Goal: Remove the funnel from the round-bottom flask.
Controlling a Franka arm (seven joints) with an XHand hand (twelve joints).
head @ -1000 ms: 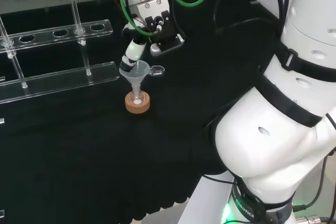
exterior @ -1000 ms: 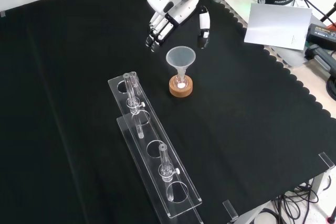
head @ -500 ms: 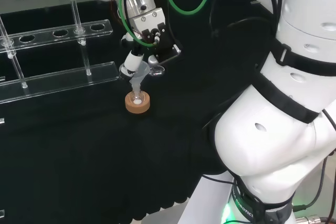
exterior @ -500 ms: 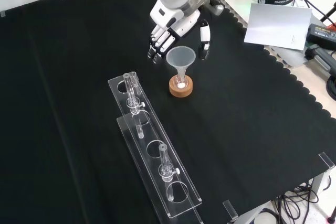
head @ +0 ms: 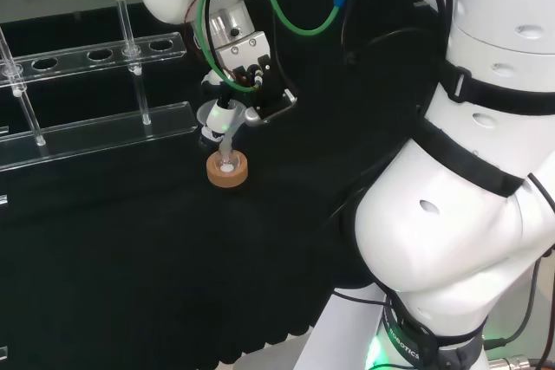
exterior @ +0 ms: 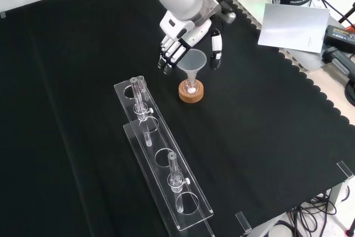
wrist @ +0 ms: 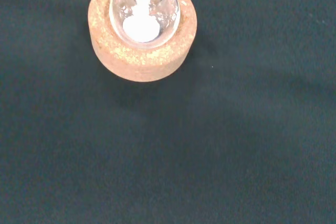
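A clear funnel (exterior: 192, 61) stands upright with its stem in a small round-bottom flask (exterior: 191, 87). The flask rests on a cork ring (exterior: 191, 95) and holds some white powder (wrist: 140, 27). In the front view the hand (exterior: 184, 30) hangs just above and behind the funnel. Its fingers (exterior: 167, 59) reach down left of the funnel's rim and the thumb (exterior: 215, 49) right of it, with small gaps to the rim. The hand is open. From the head camera, the hand (head: 245, 51) covers part of the funnel (head: 217, 119) above the cork ring (head: 227, 172).
A long clear test-tube rack (exterior: 162, 156) with a few glass tubes lies left of and in front of the flask in the front view, close to the cork ring. A white sheet (exterior: 291, 26) lies beyond the cloth's scalloped edge at the upper right.
The hand has come down and towards the funnel. Its fingers and thumb now stand on either side of the rim instead of above and behind it. Funnel and flask have not moved.
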